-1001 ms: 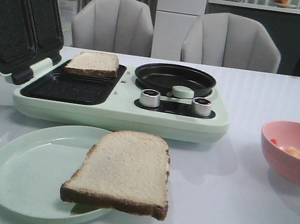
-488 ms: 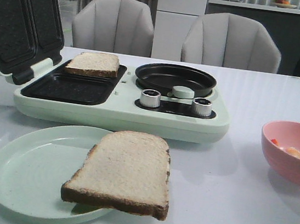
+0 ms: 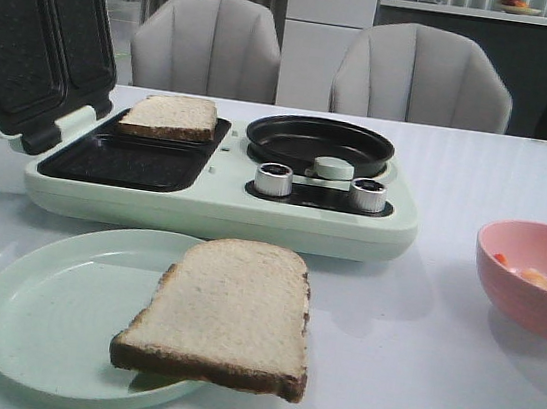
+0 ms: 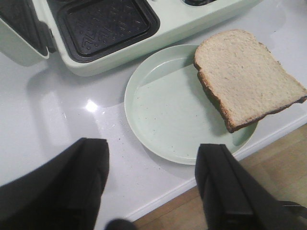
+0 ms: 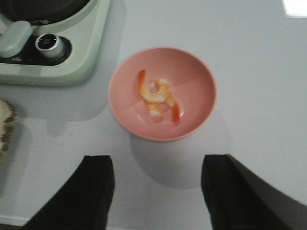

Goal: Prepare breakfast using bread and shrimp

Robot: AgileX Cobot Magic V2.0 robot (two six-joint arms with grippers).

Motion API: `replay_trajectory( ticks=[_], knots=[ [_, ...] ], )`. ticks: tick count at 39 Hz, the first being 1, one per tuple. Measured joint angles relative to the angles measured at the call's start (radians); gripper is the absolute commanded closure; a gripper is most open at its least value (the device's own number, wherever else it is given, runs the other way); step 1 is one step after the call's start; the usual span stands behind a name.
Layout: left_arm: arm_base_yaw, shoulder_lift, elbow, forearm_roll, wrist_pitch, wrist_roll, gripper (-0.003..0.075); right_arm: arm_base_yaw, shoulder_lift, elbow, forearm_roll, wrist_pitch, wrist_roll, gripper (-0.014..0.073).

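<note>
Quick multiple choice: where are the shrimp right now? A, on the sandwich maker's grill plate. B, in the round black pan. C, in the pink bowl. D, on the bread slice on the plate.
C: the shrimp lie in the pink bowl; the bread slice on the plate is bare and the round black pan holds nothing.

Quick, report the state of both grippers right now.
Left gripper: open, holding nothing, above the table edge near the plate.
Right gripper: open, holding nothing, above the table near the pink bowl of shrimp.
</note>
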State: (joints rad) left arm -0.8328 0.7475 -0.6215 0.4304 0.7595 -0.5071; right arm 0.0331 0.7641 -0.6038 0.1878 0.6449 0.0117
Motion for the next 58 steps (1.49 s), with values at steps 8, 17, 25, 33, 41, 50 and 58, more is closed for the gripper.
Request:
replay_trajectory(
  ticks=[8, 17, 25, 33, 41, 50, 58],
  knots=[
    [0.000, 0.000, 0.000, 0.000, 0.002, 0.000, 0.0262, 0.104, 0.126, 0.025, 0.486, 0.085, -0.311, 0.0083],
    [0.000, 0.000, 0.000, 0.000, 0.002, 0.000, 0.0262, 0.294, 0.330, 0.113, 0.842, -0.111, -0.513, 0.0083],
    [0.000, 0.000, 0.000, 0.000, 0.002, -0.002, 0.0262, 0.358, 0.564, 0.074, 1.068, -0.197, -0.706, 0.0083],
    [0.000, 0.000, 0.000, 0.000, 0.002, -0.002, 0.0262, 0.358, 0.750, -0.035, 1.262, -0.179, -0.899, 0.0083],
    [0.000, 0.000, 0.000, 0.000, 0.002, -0.002, 0.0262, 0.360, 0.926, -0.114, 1.382, -0.136, -0.998, 0.0083],
    [0.000, 0.000, 0.000, 0.000, 0.002, -0.002, 0.0262, 0.360, 1.014, -0.143, 1.426, -0.088, -1.057, 0.0182],
    [0.000, 0.000, 0.000, 0.000, 0.002, -0.002, 0.0262, 0.360, 1.019, -0.159, 1.445, -0.062, -1.076, 0.0493]
  ],
)
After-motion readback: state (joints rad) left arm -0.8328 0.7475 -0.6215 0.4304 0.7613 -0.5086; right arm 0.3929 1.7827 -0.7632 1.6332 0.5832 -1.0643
